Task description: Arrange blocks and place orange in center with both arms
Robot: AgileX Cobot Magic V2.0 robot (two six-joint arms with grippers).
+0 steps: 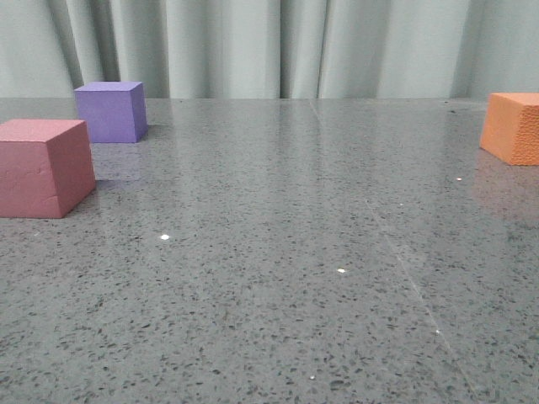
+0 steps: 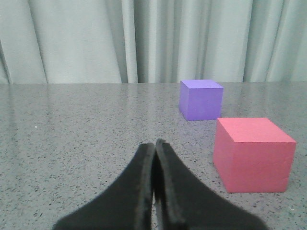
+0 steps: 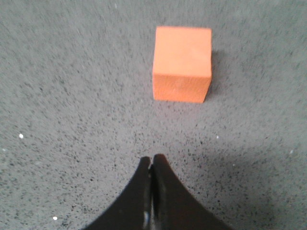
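Evidently almost nothing is arranged yet. On the grey desk [image 1: 278, 252] in the front view, the pink cube [image 1: 44, 167] sits at nine o'clock, the purple cube [image 1: 110, 111] just behind it toward ten, and the orange cube [image 1: 514, 126] well apart at three. Both the left claw [image 2: 154, 146] and the right claw [image 3: 152, 160] are pressed closed, holding nothing. The middle awaits the orange cube; every grasp and placement seems left to do.
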